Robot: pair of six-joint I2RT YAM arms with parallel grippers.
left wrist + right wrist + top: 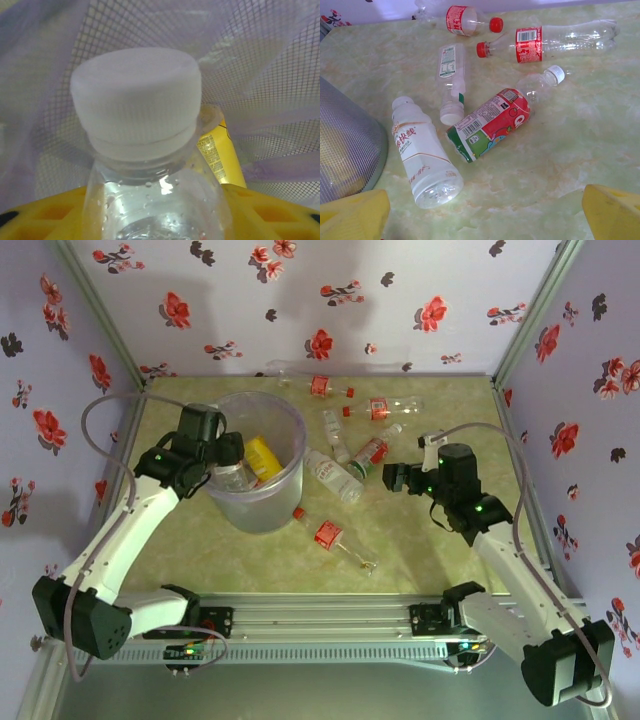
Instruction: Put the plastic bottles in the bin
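Table (430, 540): green marbled top, flowered walls on three sides.

Bin (258, 510): stands upright, left of centre, with mesh-patterned walls, far wider than any bottle. A yellow bottle (263, 458) already lies inside.

Left gripper (228, 468): hangs over the bin's near-left rim. A clear white-capped bottle (150, 165) sits neck-up between its yellow fingers (45, 215), inside the bin. I cannot tell whether the jaws are clamping it or standing loose about it.

Right gripper (396, 478): spread wide with nothing between the fingers, hovering just right of the loose cluster.

Loose bottles all lie on their sides on the table, right of the bin. The milky white bottle (422, 155) is nearest the bin, and the red-and-green labelled bottle (492, 122) is just beside it. A red-capped bottle (328, 533) lies alone toward the front, and others are farther back.

Handling, as I judge it: these are empties, light, with thin walls that give under a squeeze. They are smooth and round, so apt to roll or slip out. Best taken across the labelled mid-body, jaws square to the long axis, not at the tapering neck.
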